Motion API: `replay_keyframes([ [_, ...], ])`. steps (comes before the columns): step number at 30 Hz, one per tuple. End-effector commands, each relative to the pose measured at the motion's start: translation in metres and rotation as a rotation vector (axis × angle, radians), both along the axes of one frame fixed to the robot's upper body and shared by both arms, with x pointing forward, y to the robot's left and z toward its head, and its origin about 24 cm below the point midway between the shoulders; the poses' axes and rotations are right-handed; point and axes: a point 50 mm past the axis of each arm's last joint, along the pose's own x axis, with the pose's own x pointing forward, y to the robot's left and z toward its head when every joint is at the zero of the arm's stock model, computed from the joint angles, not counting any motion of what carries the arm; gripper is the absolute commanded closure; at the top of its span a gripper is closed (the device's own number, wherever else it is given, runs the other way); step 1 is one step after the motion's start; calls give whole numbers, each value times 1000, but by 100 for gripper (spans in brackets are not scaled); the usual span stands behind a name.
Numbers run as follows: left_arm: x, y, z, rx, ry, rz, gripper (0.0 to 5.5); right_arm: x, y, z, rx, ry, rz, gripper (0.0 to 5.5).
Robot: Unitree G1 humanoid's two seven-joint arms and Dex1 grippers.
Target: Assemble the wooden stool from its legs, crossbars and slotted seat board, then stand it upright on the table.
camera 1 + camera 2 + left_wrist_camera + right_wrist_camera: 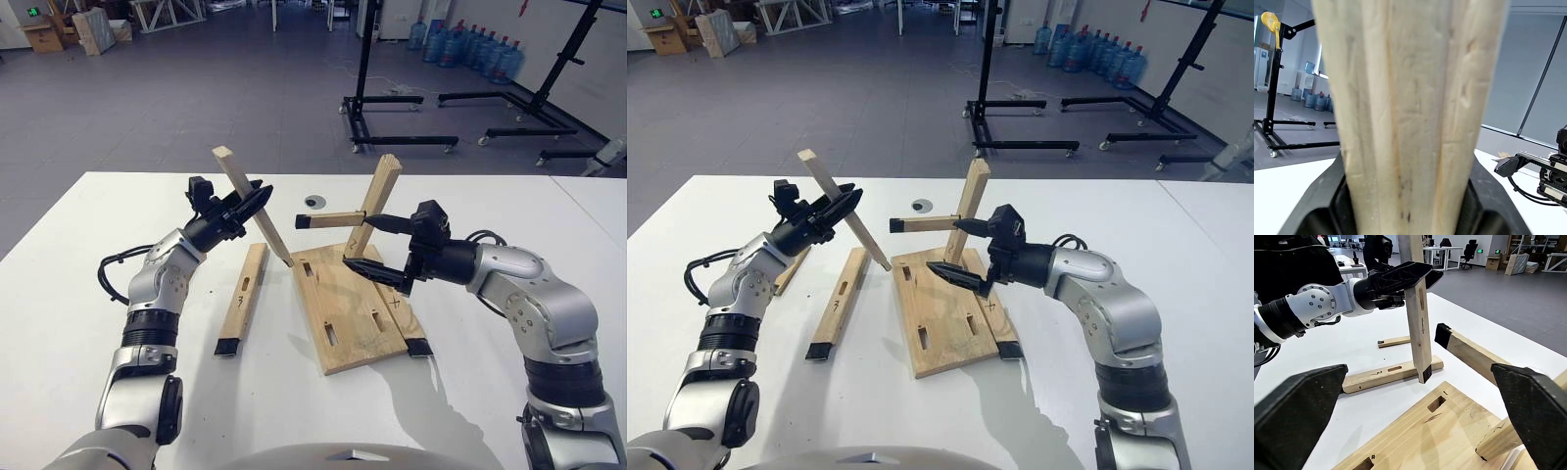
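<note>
From the head views, the left claw (257,196) is clamped around the middle of a leg (277,240) held above the white worktop (88,225). The leg's long axis is steeply tilted: the bare top leans toward the robot's left, and the dark-capped bottom points down at the far-left corner of the seat board (353,304); contact there cannot be judged. The board lies flat near the middle, slots up. A second leg (382,186) stands on it, leaning slightly right, with a crossbar (333,219) sticking out level toward the left. The right claw (362,242) is spread wide, both fingers in front of this leg's lower part, gripping nothing. A third leg (243,299) lies flat just left of the board, running roughly alongside it. In the left wrist view the held leg (1410,98) runs straight out between the dark pads (1317,205). In the right wrist view the wide-set fingers (1298,416) frame the board (1435,435), with the tilted leg's capped end (1423,377) hanging just beyond the board's corner.
</note>
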Motion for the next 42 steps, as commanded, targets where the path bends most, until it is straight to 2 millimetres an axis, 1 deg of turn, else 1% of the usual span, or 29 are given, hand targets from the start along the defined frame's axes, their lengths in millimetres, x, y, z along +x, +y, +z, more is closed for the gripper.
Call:
replay_keyframes([
  [1,0,-7,3,-42,20,-41,349,1,2,-2,-1,8,-2,10],
  [2,0,-8,2,-62,43,-46,349,0,3,-3,-2,11,1,10],
  [3,-1,-6,6,-90,-2,-22,349,0,4,-4,-3,15,3,10],
  [4,-3,-5,8,-113,-6,-19,349,0,5,-5,-3,18,6,10],
  [6,-5,-6,8,-145,-12,-56,349,-1,6,-7,-5,25,10,10],
  [11,-3,-11,-6,-173,26,-105,349,-2,9,-10,-3,36,12,10],
  [13,-2,-16,-13,-161,43,-123,349,-2,10,-10,-2,38,11,10],
  [15,0,-16,-16,-150,46,-123,349,-1,11,-10,-1,40,19,10],
  [19,4,-21,-18,-88,32,-144,349,0,13,-11,1,41,21,10],
  [24,12,-22,-17,-72,28,-140,349,1,15,-11,6,40,20,10],
  [26,13,-23,-20,-60,32,-137,349,1,17,-11,7,41,22,10],
  [35,11,-27,-34,-8,49,-162,349,0,19,-12,10,46,33,10],
  [39,11,-29,-33,14,16,-148,349,-1,20,-12,12,48,37,10],
  [42,12,-33,-32,62,-20,-123,349,-2,21,-13,15,50,37,10],
])
